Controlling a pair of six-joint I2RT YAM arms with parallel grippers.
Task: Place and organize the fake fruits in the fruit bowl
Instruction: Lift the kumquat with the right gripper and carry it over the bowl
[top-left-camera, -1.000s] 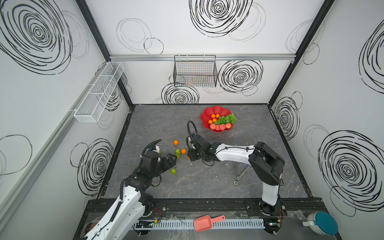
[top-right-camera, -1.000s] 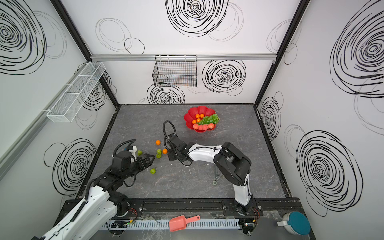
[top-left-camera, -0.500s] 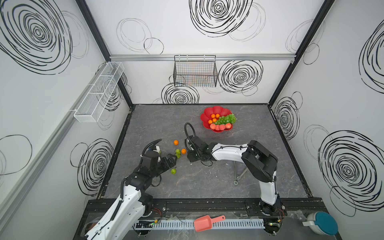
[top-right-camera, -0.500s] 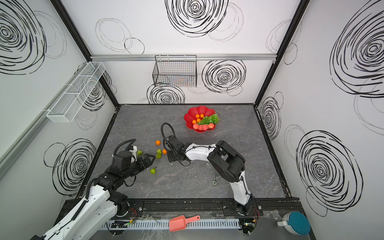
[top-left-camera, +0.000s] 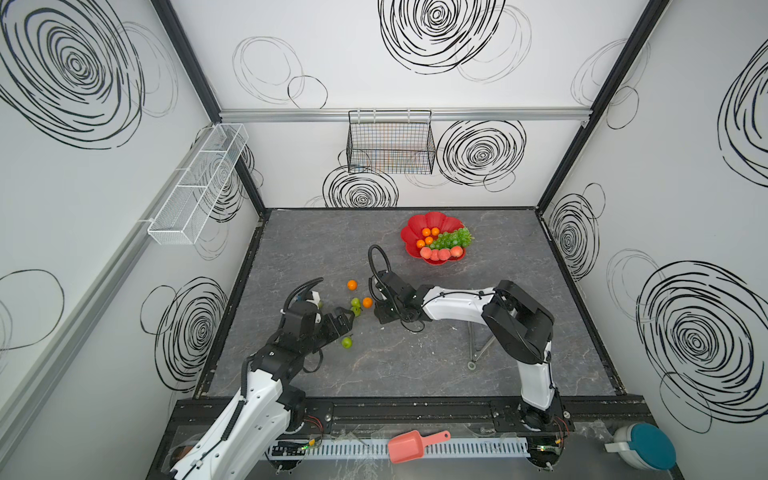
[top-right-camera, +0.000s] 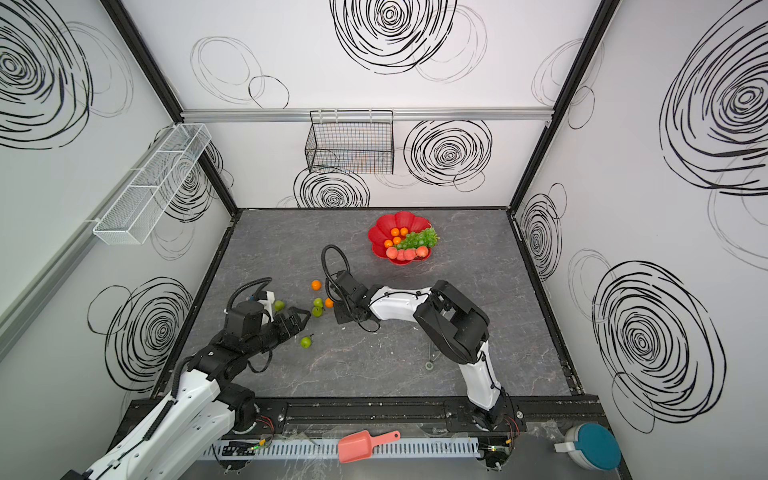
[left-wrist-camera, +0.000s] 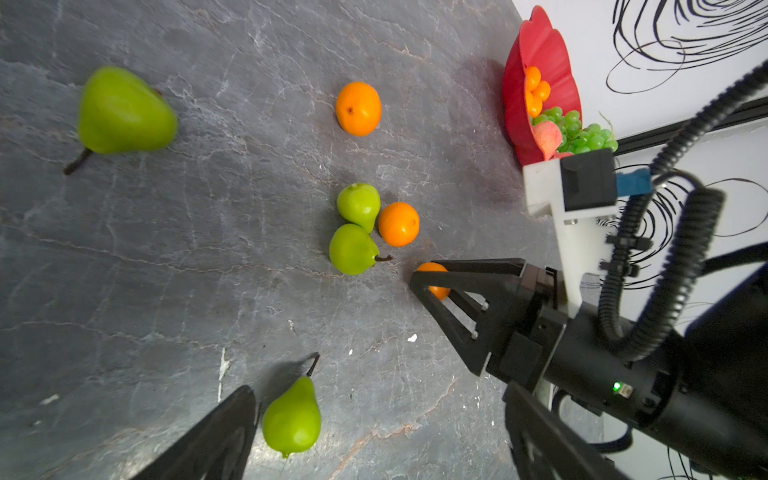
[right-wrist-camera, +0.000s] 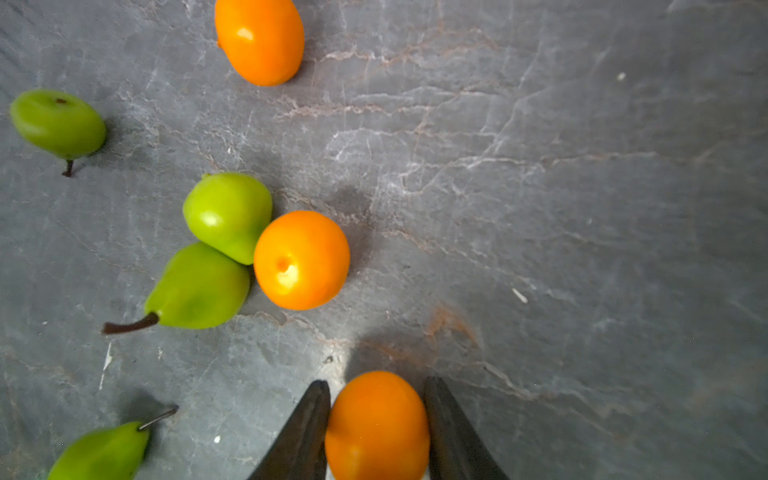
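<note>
The red fruit bowl (top-left-camera: 417, 223) stands at the back of the grey table, holding oranges, green grapes (top-left-camera: 453, 237) and peaches (top-left-camera: 440, 253). My right gripper (right-wrist-camera: 376, 382) is low over the table and shut on an orange (right-wrist-camera: 376, 428); in both top views it (top-left-camera: 380, 309) is left of centre. Close beside it lie an orange (right-wrist-camera: 301, 259) and two touching pears (right-wrist-camera: 228, 216), with another orange (top-left-camera: 352, 285) farther back. My left gripper (left-wrist-camera: 378, 390) is open, and one pear (left-wrist-camera: 292, 415) lies beside one finger. Another pear (left-wrist-camera: 122, 112) lies apart.
A salmon-pink scoop (top-left-camera: 409, 445) lies on the front rail outside the table. A small metal stand (top-left-camera: 478, 349) sits under the right arm. A black wire basket (top-left-camera: 390, 143) hangs on the back wall, a white mesh rack (top-left-camera: 195, 183) on the left wall.
The right gripper's jaws have closed onto the orange, and its elbow has swung a little to the left. The left arm has stayed put.
</note>
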